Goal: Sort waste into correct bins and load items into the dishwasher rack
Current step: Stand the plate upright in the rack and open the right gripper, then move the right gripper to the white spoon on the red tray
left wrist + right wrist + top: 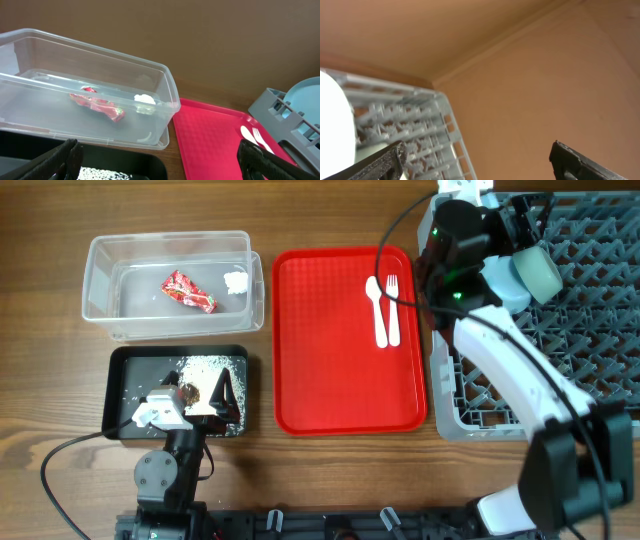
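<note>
From above, the red wrapper (pixel 189 291) lies slanted in the clear tub (pixel 100 255), with the tissue (pixel 236 282) just beside it. The spoon (pixel 377 305) and fork (pixel 392 308) lie parallel on the red tray (pixel 320 380), heads away from the robot. The left wrist view shows the left gripper (pixel 160 157) spread wide and empty over the rice (pixel 105 175). The right wrist view shows the right gripper (pixel 477 152) gaping above the rack (pixel 420 130), holding nothing.
</note>
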Controlling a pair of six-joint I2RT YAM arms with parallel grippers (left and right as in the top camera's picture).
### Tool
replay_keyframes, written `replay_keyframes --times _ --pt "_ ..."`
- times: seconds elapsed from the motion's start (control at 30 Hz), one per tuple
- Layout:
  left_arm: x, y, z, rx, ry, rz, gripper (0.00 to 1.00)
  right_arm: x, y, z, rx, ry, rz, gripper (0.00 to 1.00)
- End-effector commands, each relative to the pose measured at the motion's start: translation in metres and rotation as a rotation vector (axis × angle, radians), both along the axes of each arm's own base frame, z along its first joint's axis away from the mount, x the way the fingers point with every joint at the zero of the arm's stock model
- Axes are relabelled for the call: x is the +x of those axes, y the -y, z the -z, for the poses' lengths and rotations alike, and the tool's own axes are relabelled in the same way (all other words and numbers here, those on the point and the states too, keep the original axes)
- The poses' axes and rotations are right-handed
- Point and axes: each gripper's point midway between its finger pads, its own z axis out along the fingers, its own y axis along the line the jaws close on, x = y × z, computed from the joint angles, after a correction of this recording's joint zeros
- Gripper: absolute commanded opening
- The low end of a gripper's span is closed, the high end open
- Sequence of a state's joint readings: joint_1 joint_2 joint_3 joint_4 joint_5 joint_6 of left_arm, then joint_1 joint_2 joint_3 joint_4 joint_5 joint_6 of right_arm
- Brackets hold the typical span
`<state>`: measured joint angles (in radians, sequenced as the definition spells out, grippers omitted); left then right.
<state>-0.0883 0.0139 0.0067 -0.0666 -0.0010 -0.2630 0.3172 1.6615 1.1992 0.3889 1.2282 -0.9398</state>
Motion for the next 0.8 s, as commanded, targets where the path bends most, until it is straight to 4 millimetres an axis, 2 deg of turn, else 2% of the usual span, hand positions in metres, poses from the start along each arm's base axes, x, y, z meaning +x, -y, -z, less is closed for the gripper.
replay_keyframes --times 0.0,0.1,0.17,0.23,0.3,0.4,0.47,0.6,0.67,0.77 --pt "0.0 -0.001 0.0 0.013 0.001 0.001 1.0 -0.024 -0.035 -0.033 0.07 0.098 -0.076 0.99" --pt "0.0 -0.001 0.0 0.013 0.001 0.001 1.0 -0.031 -0.072 -0.002 0.131 0.0 -0.198 1.0" --pt "0.0 -0.001 0.0 0.013 0.001 0.001 1.0 -0.038 -0.105 0.041 0.237 -0.134 -0.339 1.0" --pt "0.0 -0.001 0.0 0.013 0.001 0.001 1.0 -0.054 -0.146 0.091 0.479 -0.285 -0.483 1.0" --pt "0.0 -0.001 0.0 0.013 0.001 0.001 1.0 -0.074 -0.182 0.123 0.754 -0.391 -0.565 0.98" --pt "0.0 -0.001 0.0 0.013 0.001 0.001 1.0 -0.101 -0.237 0.139 1.139 -0.52 -0.675 0.89" --pt "0.0 -0.001 0.0 0.013 0.001 0.001 1.0 -0.107 -0.248 0.14 1.265 -0.532 -0.663 0.88" --pt "0.0 -0.001 0.0 0.013 0.001 0.001 1.0 -0.102 -0.236 0.154 1.348 -0.504 -0.53 0.89" --pt "0.0 -0.001 0.0 0.013 0.001 0.001 1.0 -0.1 -0.228 0.169 1.376 -0.512 -0.448 0.88" --pt "0.0 -0.001 0.0 0.013 0.001 0.001 1.0 -0.095 -0.214 0.199 1.379 -0.544 -0.336 0.81"
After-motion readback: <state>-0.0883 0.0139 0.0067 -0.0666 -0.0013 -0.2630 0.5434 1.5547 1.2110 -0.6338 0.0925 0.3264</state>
